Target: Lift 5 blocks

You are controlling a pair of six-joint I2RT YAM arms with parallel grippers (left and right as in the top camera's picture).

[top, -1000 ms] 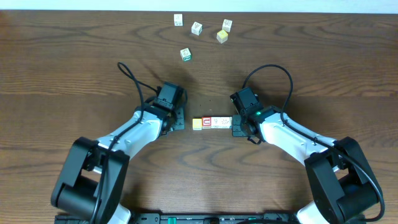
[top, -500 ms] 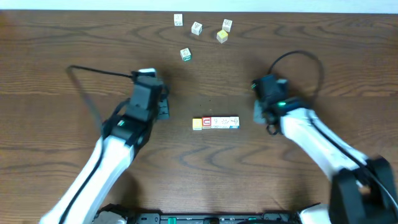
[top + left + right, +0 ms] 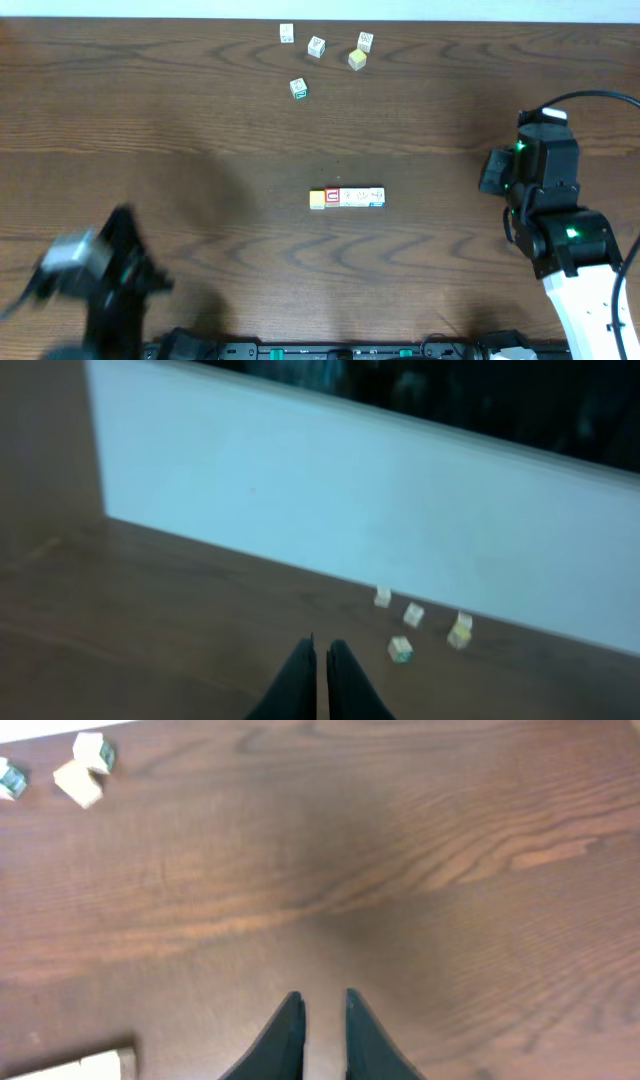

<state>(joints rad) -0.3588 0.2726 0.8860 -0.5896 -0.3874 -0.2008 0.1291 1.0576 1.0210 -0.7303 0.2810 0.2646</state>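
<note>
At table centre, the five blocks lie touching in one straight row on the bare wood, none lifted. The yellow-orange block closes the row's left end, the red-bordered one sits next to it, and three whitish ones run on to the right. Long axis: left to right across the table. The right gripper stands off the row's right end, well apart and a little toward the far edge. Its jaws are parted by a narrow gap with nothing between them, and its wrist view catches only a pale corner of the row at bottom left. The left gripper is clenched on nothing; its arm shows as a blur at the near left corner, farther from the row. Judgement: the right arm is the nearer, and lifting all five together would need pressure from both ends along that axis. Loose cubes near the far edge are not part of the row.
</note>
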